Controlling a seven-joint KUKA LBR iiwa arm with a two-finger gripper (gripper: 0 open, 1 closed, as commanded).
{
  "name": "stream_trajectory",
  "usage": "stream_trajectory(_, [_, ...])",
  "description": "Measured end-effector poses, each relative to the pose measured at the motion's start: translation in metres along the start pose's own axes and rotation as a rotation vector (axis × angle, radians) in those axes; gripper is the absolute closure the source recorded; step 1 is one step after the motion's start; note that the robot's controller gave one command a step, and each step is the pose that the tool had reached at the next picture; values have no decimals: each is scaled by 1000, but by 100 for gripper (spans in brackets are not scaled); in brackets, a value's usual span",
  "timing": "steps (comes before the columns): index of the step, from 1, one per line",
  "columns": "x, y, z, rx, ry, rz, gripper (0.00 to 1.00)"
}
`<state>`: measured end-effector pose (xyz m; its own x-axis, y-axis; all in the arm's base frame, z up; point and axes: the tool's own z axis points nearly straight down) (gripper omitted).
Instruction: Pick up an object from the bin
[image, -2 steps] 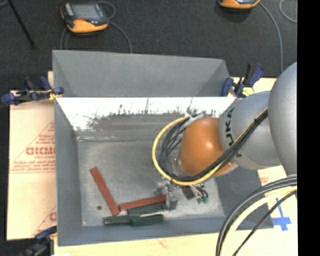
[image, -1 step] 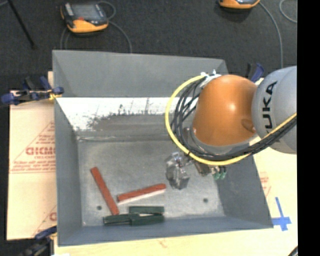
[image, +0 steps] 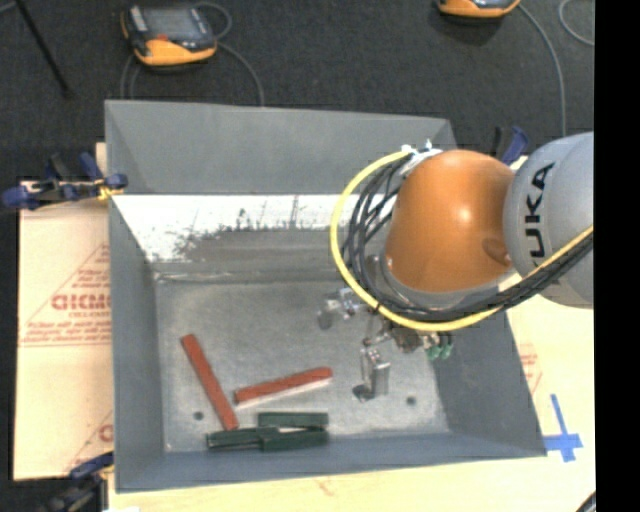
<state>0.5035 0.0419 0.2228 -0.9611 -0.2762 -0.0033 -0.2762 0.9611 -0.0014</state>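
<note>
My gripper (image: 354, 345) hangs below the orange cover over the right middle of the bin floor. Its two metal fingers stand apart, open, with nothing between them; the lower fingertip (image: 372, 382) is close to the floor. Just left of that fingertip lies a red-brown flat stick with a pale right end (image: 283, 385), apart from the gripper. A second red-brown stick (image: 208, 394) lies slanted further left, its lower end meeting the first one. A dark green clip-like piece (image: 268, 432) lies along the bin's front wall, below both sticks.
The arm and its orange cover with looped cables hide the bin's right back part. The bin's sloping walls rise close on the right and at the front.
</note>
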Motion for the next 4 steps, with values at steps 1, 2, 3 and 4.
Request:
stream_trajectory(1, [0, 0, 0, 0, 0, 0, 0])
stream_trajectory(2, [-15, 11, 41, 3, -9, -45, 0])
stream_trajectory(3, [-30, 11, 86, 0, -1, -207, 0])
stream_trajectory(4, [-45, -10, 148, -2, -1, -282, 100])
